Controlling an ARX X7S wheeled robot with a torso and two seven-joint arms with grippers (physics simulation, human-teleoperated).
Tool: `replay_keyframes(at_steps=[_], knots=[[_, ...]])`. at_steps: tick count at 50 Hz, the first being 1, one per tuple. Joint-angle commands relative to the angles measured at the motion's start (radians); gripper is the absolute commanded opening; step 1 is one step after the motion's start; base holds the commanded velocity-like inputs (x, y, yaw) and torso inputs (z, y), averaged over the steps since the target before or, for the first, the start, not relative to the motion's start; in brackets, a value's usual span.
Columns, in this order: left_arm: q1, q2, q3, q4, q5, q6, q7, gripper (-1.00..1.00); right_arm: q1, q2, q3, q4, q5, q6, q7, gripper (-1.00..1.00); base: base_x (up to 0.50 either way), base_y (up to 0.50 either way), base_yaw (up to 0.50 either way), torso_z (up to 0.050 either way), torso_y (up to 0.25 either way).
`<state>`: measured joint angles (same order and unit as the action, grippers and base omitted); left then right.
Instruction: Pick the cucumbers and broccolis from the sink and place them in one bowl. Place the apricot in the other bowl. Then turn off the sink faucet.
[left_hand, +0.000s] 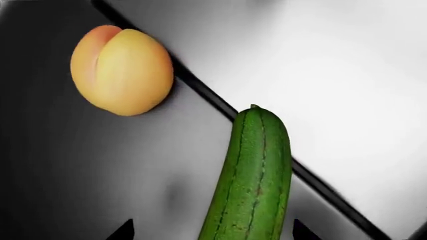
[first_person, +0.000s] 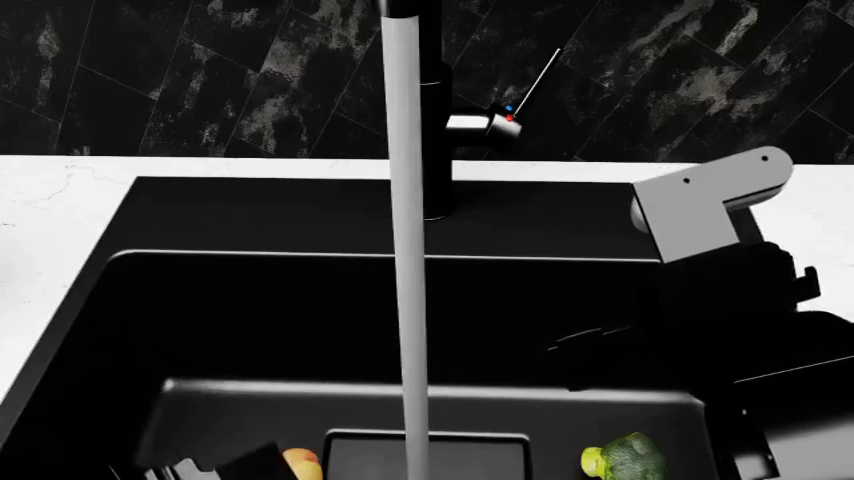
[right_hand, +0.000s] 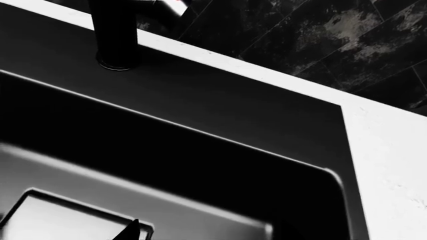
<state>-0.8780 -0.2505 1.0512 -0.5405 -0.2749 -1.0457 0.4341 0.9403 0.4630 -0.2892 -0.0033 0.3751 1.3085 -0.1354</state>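
1. Black marbled tiles fill the top of the head view, above a white table holding a black sink.
2. At upper centre a dark faucet stands on the sink's back ledge; its handle carries red and blue marks and a thin lever slanting up and right.
3. A pale stream of water runs straight down the middle of the frame toward the rectangular drain at the bottom edge.
4. An apricot shows at lower left of centre and a broccoli at lower right, both on the sink floor.
5. The right arm fills the right side; whether its fingers are spread or closed cannot be told.
6. In the left wrist view, the apricot lies at upper left, apart from a cucumber rising from the bottom edge.
7. Dark tips of the left fingers sit spread on either side of the cucumber, without visibly touching it.
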Motion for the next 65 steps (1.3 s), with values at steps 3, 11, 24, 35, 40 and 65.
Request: replay_keyframes(at_steps=[3, 11, 24, 35, 40, 65], knots=[[-0.009, 0.081, 0.028, -0.193, 0.04, 0.091, 0.058, 1.0, -0.013, -0.016, 0.033, -0.007, -0.019, -0.005, -0.018, 1.0, 0.0, 0.0, 0.0, 0.0, 0.0], [0.0, 0.093, 0.056, -0.214, 0.049, 0.091, 0.068, 1.0, -0.012, -0.013, 0.033, -0.006, -0.017, -0.009, -0.019, 1.0, 0.0, 0.0, 0.0, 0.0, 0.0], [-0.032, -0.008, -0.022, 0.061, 0.052, 0.051, -0.045, -1.0, -0.015, -0.016, 0.031, -0.006, -0.014, -0.012, -0.015, 1.0, 0.0, 0.0, 0.0, 0.0, 0.0], [-0.093, -0.168, -0.18, 0.465, 0.055, -0.043, -0.165, -1.0, 0.005, -0.024, 0.021, -0.002, -0.016, 0.0, -0.005, 1.0, 0.0, 0.0, 0.0, 0.0, 0.0], [-0.144, -0.21, -0.271, 0.615, 0.042, -0.096, -0.2, -1.0, 0.028, -0.027, 0.005, 0.002, -0.02, 0.013, -0.002, 1.0, 0.0, 0.0, 0.0, 0.0, 0.0], [-0.168, -0.19, -0.396, 0.685, 0.01, -0.095, -0.244, -1.0, 0.032, -0.005, -0.135, 0.127, -0.062, 0.006, -0.013, 1.0, 0.0, 0.0, 0.0, 0.0, 0.0]])
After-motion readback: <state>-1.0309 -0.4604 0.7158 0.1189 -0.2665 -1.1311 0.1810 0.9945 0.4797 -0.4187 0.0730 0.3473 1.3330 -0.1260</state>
